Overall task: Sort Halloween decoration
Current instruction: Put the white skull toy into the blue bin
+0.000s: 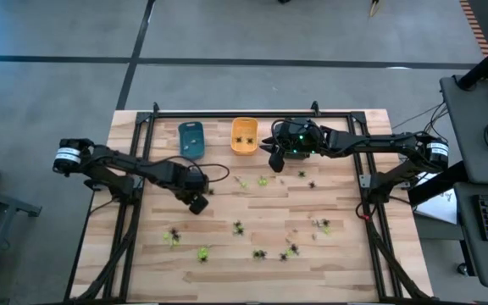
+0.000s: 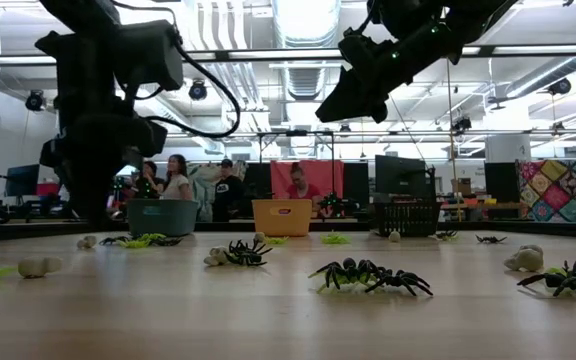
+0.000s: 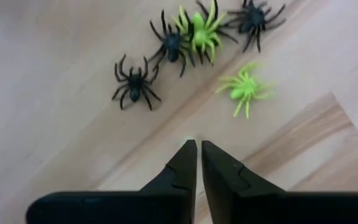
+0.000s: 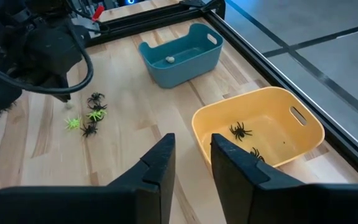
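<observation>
- Left wrist view: left gripper clenched, empty, above bare wood; spiders clustered near. Risk: pinching two colours together.
- Right gripper parted, nothing seen held, beside orange tray; could knock it.

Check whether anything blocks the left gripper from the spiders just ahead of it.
Nothing visible does. The left gripper, fingers shut and empty, hangs over bare wood; the nearest black spider and yellow-green spider lie ahead with open table between.
</observation>
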Robot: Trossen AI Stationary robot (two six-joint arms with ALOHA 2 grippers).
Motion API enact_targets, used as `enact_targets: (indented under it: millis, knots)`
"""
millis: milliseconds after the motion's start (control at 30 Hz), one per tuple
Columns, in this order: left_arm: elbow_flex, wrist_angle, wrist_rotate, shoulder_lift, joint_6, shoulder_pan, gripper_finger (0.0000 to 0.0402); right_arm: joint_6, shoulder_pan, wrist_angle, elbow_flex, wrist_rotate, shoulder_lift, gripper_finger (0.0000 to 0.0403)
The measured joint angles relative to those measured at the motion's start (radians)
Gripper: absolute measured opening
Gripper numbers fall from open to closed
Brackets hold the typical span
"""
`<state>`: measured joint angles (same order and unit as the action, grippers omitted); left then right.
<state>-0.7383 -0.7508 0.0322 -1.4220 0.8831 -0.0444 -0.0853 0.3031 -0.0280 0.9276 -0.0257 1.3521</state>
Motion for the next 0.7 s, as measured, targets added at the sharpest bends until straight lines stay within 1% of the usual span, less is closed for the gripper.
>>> enact_targets:
  millis: [167,367,533,700]
  knots:
    - [0.001,-0.017,0.026,0.0,0.023,-0.018,0.005,0.0,0.0,0.0,0.0,0.0,0.0,0.0091]
    - [0.006,0.006,0.057,0.0,0.05,-0.03,0.0095,0.0,0.0,0.0,0.0,0.0,0.0,0.0097]
    - [0.027,0.072,0.057,0.0,0.062,-0.052,0.0104,0.0,0.0,0.0,0.0,0.0,0.0,0.0094]
    - [0.044,0.069,0.063,0.0,0.084,-0.052,0.0105,0.0,0.0,0.0,0.0,0.0,0.0,0.0089]
